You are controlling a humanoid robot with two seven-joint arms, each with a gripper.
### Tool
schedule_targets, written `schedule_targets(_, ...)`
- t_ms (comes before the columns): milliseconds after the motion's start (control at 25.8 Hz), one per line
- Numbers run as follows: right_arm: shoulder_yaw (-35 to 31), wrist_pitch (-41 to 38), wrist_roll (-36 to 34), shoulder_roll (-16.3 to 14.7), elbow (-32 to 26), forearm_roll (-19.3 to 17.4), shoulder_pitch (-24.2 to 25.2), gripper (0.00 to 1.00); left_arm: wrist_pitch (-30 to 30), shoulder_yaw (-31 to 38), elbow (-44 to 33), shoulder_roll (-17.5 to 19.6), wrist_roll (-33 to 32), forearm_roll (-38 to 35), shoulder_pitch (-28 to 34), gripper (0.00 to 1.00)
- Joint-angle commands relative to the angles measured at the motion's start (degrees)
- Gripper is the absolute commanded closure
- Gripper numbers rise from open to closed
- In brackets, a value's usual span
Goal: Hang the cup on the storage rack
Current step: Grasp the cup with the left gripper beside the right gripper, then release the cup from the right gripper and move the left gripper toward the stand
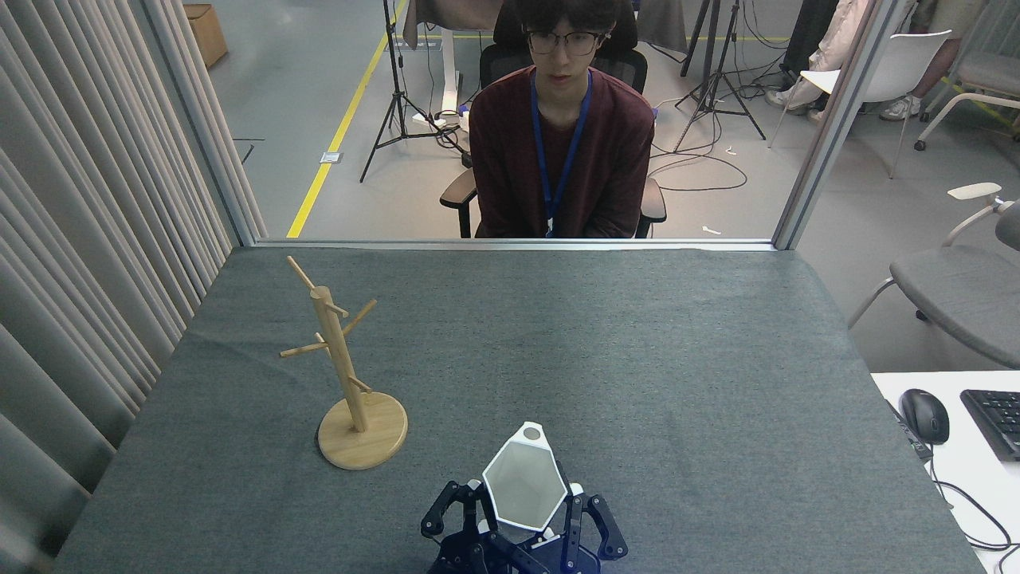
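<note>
Grey felt table (637,359), seated person (562,135), mouse (924,416), keyboard (996,421), curtain (80,199)

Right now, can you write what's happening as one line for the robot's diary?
phase: handing cup from one gripper to the other | cup: held at near table edge, mouth up, loop tab far side | storage rack: upright, left, pegs bare | holding gripper: side unclear

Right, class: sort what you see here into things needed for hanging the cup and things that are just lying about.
Belongs to the job:
cup
storage rack
gripper holding the cup

Just lying about:
mouse
keyboard
grey chair
tripods
seated person
</note>
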Motion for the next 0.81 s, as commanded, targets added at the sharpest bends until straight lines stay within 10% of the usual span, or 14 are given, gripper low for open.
schedule_targets(0,0.0,-1.4,-0.6,0.0,0.0,0.0,0.2,0.34,-0.9,0.1,0.0,-0.1,-0.1,0.0,-0.1,0.48)
schedule_targets(77,0.0,-1.5,-0.7,0.0,0.1,-0.1,0.1,0.33,-0.9,0.2,0.0,-0.1,-0.1,0.0,-0.1,0.49)
schedule_targets(194,0.0,-1.5,-0.8,0.1,0.1,-0.1,0.1,0.01,-0.9,0.2,0.1,-0.1,-0.1,0.0,-0.3,0.49)
schedule_targets(775,-1.3,-2.7,-4.6,1.6,-6.1,-1.0,-3.0,0.01,-0.9,0.0,0.0,-0.1,0.0,0.0,-0.3,0.49)
